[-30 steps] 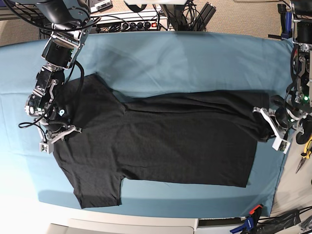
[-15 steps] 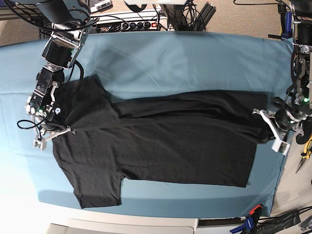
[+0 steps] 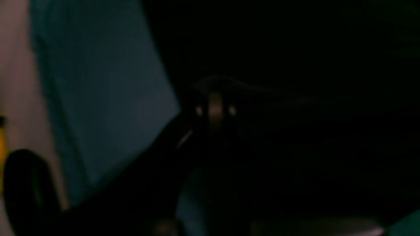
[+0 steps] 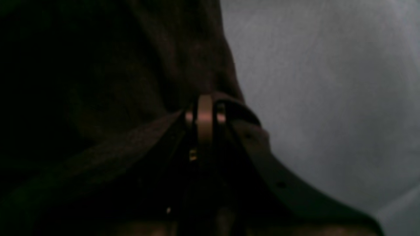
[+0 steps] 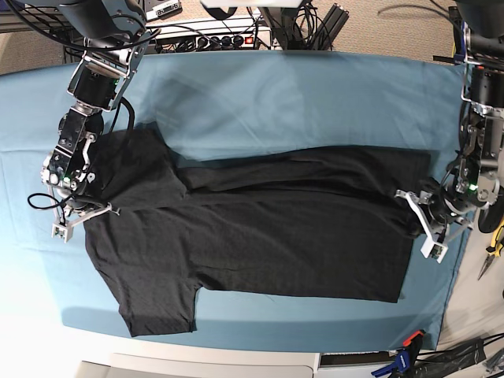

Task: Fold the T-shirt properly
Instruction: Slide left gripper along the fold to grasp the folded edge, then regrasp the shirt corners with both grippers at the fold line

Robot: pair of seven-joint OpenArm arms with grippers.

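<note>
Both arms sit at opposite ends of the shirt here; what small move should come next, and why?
Probably the right gripper releases the T-shirt: its fingers are shut on the collar end, the folded upper half already lies flat, and the left gripper sits at the hem end.

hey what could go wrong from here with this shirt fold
1. The right pincer is pinching the T-shirt at the shoulder edge; a thin pinch like that could slip if the arm pulls.
2. The left pincer sits at the hem near the edge of the teal cloth; it might catch the cloth along with the shirt.
3. The folded upper strip is already wrinkled, so further pulling may leave an uneven fold.
</note>
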